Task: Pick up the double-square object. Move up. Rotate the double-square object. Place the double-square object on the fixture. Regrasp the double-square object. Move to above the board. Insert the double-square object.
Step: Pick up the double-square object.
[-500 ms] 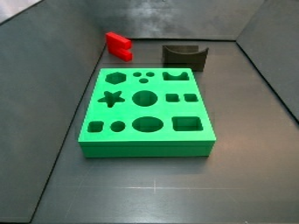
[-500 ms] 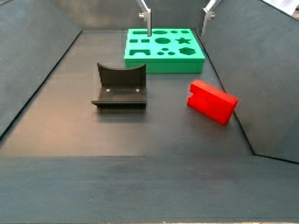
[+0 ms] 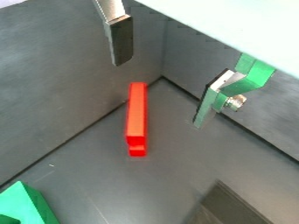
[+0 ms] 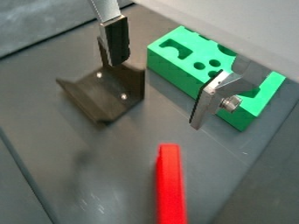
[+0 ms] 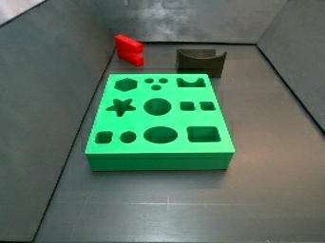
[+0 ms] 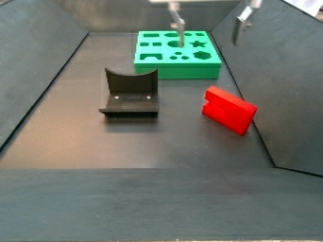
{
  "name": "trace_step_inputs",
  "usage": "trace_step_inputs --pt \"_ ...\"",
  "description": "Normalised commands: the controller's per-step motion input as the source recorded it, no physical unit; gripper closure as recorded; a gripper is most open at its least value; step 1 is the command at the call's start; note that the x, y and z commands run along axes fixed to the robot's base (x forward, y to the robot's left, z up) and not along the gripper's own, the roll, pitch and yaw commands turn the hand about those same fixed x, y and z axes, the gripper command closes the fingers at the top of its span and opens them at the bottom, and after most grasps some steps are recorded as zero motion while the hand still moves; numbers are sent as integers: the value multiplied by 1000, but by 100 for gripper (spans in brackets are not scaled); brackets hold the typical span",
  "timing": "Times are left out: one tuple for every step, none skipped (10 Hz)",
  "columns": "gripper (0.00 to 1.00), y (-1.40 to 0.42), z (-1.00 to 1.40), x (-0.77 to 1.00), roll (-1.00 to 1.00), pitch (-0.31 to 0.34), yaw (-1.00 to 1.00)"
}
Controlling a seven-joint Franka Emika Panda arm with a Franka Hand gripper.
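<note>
Against the side wall: one small red plastic double-square object (image 6: 229, 111), floor clear around it. One dark notched fixture (image 6: 128, 93). One green cut-out board (image 5: 160, 121). Gripper (image 3: 172, 66) above, fingers spread, empty.

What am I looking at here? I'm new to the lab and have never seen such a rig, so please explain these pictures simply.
It is a robot arm with a two-finger hand, working over a dark floor with walls around it. Two cameras sit on the arm's wrist and look down past the silver fingers. Two more stand beside the table.

On the floor lie three things: a large green board with shaped cut-outs, a small red double-square object, and a dark fixture with a curved notch.

The hand hangs open above the floor and holds nothing. In a wrist view the red piece lies below, between the fingers. One side view shows only the fingertips; the hand is out of the other side view.
</note>
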Motion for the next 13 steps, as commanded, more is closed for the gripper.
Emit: trace_step_inputs --pt "0 -6 -329 -414 -9 -54 791" --pt "0 -9 -414 -380 -24 -56 809" --pt "0 149 -549 -243 -224 -30 351" --pt "0 0 -749 -303 -101 -86 60" --pt "0 37 -803 -114 -120 -113 49" --pt "0 0 -831 -89 -43 -76 57" --pt "0 43 -874 0 -136 0 223" --pt "0 43 -849 3 -147 0 291" --pt "0 46 -849 9 -143 0 309" --pt "0 17 -854 0 -134 0 326" --pt "0 23 -877 0 -123 0 309" --pt "0 20 -937 0 -96 -20 277" --pt "0 29 -923 0 -73 -33 254"
